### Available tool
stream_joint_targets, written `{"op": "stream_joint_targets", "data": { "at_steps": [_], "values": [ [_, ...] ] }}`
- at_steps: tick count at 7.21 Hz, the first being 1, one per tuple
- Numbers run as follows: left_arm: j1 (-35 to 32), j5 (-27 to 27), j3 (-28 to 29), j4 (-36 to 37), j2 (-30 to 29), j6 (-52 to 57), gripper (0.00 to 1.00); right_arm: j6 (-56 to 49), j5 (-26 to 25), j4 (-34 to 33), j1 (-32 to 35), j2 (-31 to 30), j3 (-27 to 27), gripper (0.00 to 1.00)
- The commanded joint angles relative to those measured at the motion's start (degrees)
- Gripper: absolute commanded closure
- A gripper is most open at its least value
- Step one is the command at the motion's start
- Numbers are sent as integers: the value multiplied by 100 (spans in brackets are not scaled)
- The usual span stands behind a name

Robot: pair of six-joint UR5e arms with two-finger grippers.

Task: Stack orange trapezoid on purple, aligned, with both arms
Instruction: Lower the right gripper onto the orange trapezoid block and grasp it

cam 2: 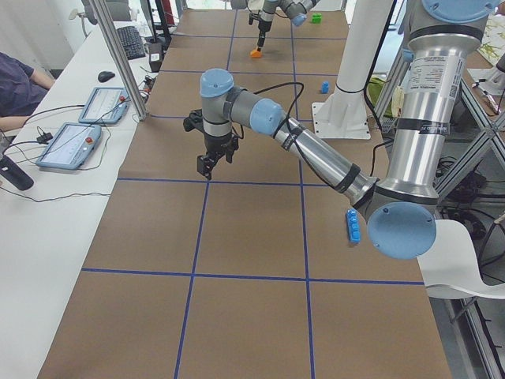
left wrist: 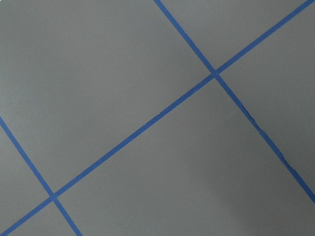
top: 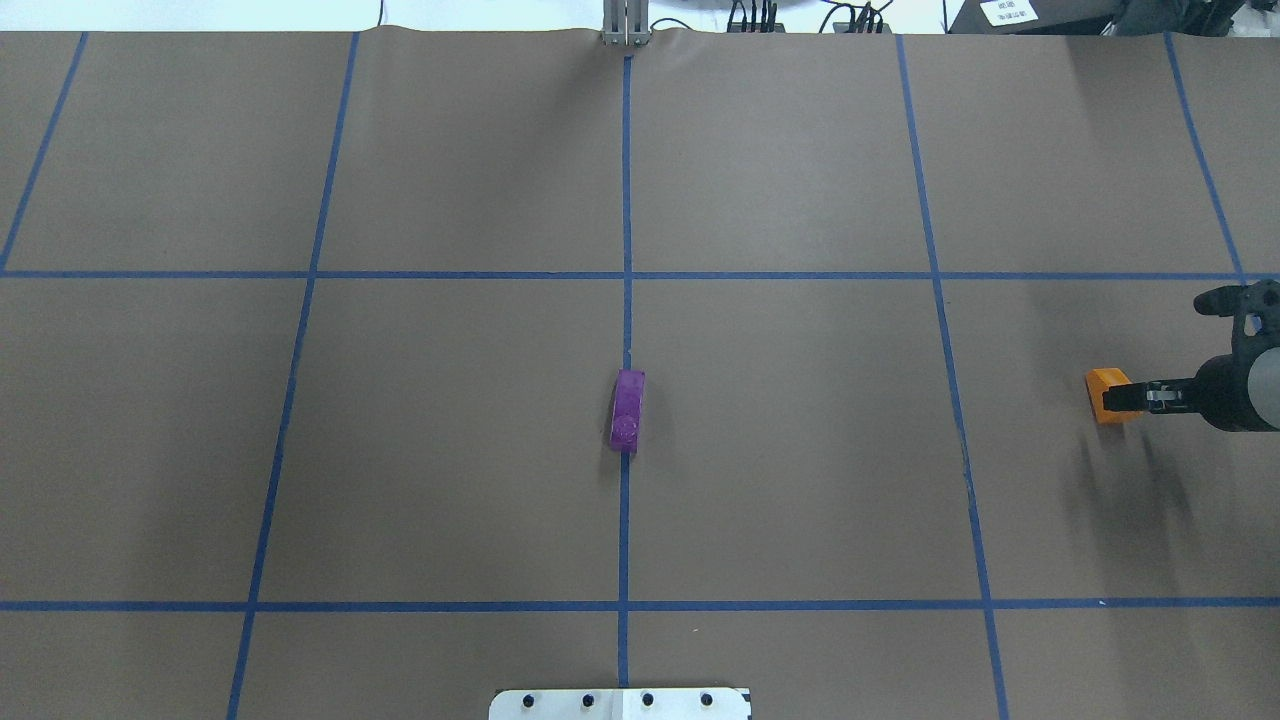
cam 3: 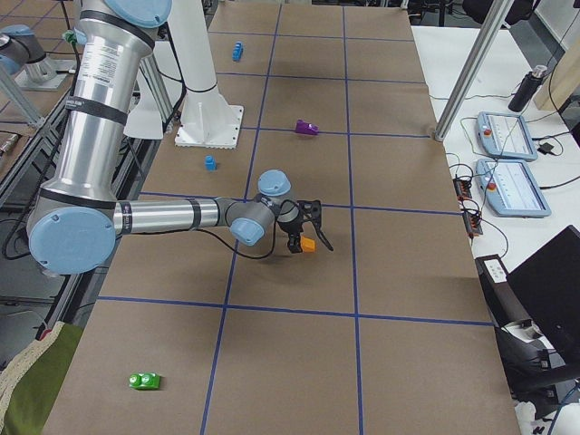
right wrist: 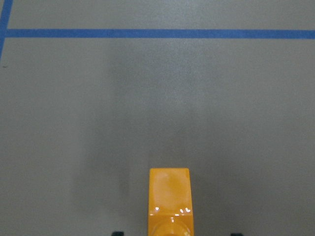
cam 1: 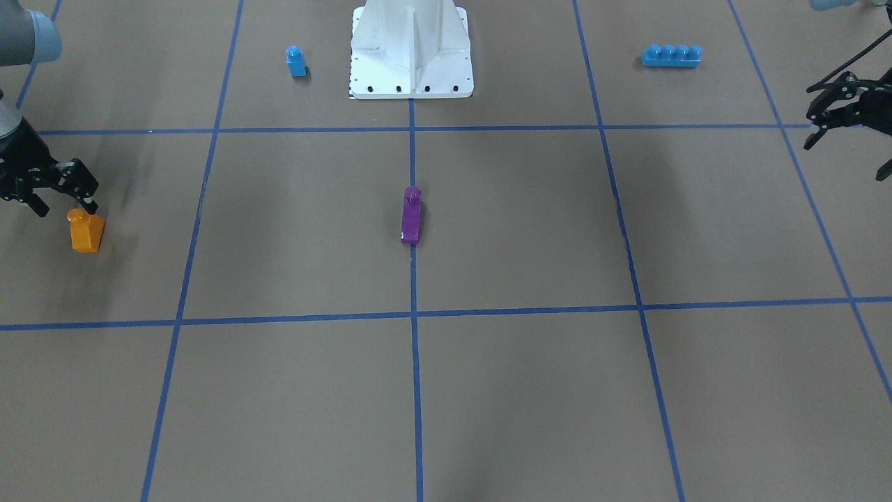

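Orange brick [cam 1: 86, 232] sits near the desk's [cam 1: 529, 230] right end with your right claw [cam 1: 66, 203] spread just over it, so centre, drop, then pinch the flat sides. Purple brick [cam 1: 411, 217] waits mid-desk. Left claw [cam 1: 847, 155] hangs spread, well apart, and both blue bricks [cam 1: 296, 61] [cam 1: 671, 56] sit out of the way.

Overhead, front cams (opposed) share purple [cam 1: 411, 216].

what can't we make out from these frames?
- Stud of the orange trapezoid: cut off by the right wrist view's bottom edge. In the overhead view, the right gripper covers part of the brick.
- The left gripper: clipped by the front-facing view's right edge, absent from the overhead view.
- Slope direction of the purple brick: too small in the exterior right view.
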Motion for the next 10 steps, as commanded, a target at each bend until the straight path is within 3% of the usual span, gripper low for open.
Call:
{"op": "stream_joint_targets", "data": {
  "at_steps": [1, 5, 7, 9, 10],
  "values": [
    [11, -7, -6, -34, 110, 0, 0, -1, -11, -15, -50, 137, -47, 38],
    [11, -7, 3, -25, 101, -35, 0, -71, -20, -15, -94, 261, -250, 55],
    [20, 2, 20, -16, 110, -62, 0, -89, 6, -33, -94, 279, -206, 100],
    [-215, 10, 178, -33, 328, -45, 0, -98, 50, -68, -76, 436, -22, 100],
    [-661, 19, 614, -112, 469, -1, 0, -98, 190, -338, -59, 698, 75, 100]
  ]
}}
